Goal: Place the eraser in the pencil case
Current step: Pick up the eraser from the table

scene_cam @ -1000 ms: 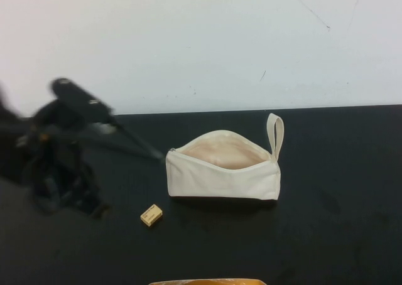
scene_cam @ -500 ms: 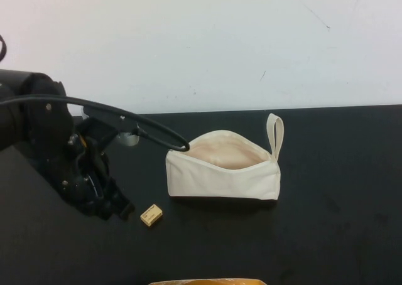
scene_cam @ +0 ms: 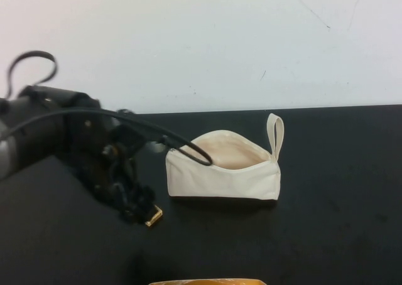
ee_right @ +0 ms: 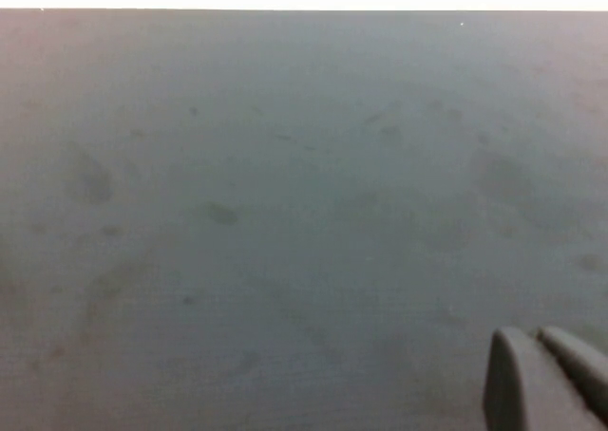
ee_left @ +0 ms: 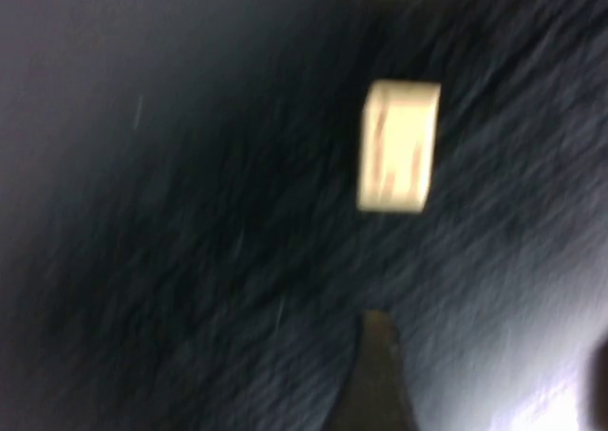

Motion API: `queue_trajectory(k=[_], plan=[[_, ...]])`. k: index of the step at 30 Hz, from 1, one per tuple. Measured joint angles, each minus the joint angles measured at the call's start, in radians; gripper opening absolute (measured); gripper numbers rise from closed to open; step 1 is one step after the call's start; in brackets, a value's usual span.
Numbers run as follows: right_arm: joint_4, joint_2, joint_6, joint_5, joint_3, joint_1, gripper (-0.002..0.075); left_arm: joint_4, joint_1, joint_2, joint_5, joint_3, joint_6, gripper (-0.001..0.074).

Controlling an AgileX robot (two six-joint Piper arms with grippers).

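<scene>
Right now we see our left gripper (scene_cam: 139, 211) low in the left half of the high view, above the black table (scene_cam: 326, 222). It sits right over the eraser (scene_cam: 154, 216), and only a small tan corner of the eraser peeks out beside it. We cannot tell if the fingers of this gripper are apart or together, because the dark arm hides them.

From the left wrist view, the eraser (ee_left: 399, 146) shows as a little tan block lying flat on the table (ee_left: 171, 213), with faint dark lines on its top. It is blurry.

Next to it in the high view, a bit up and to the right, stands the pencil case (scene_cam: 223, 172), near the middle of the frame. Its top is wide open and we can see the pale lining inside. Its loop strap (scene_cam: 275, 134) sticks up at the right end. A black cable (scene_cam: 157, 134) from our left arm bends across to the left edge of the pencil case.

Our right gripper (ee_right: 541, 379) shows only in the right wrist view, in the lower right corner. Its two grey fingertips (ee_right: 513, 384) sit close together above bare table.
</scene>
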Motion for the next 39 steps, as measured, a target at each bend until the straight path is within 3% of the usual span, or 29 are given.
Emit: queue_trajectory(k=[7,16,24,31,35,39], plan=[[0.0,0.0,0.0,0.0,0.0,0.0,-0.0001,0.017,-0.07,0.111,-0.061,-0.04,0.041,0.0524],[0.0,0.0,0.0,0.0,0.0,0.0,-0.0001,0.158,-0.073,0.274,-0.061,-0.153,-0.077,0.0518],[0.0,0.0,0.0,0.0,0.0,0.0,-0.0001,0.132,-0.037,0.325,-0.061,-0.16,-0.097,0.0367],[0.0,0.0,0.0,0.0,0.0,0.0,-0.0001,0.088,-0.037,0.329,-0.063,-0.163,-0.083,0.0285],[0.0,0.0,0.0,0.0,0.0,0.0,-0.0001,0.063,-0.037,0.329,-0.068,-0.163,-0.037,0.0185],[0.0,0.0,0.0,0.0,0.0,0.0,-0.0001,0.056,-0.037,0.329,-0.068,-0.165,-0.027,0.0186]])
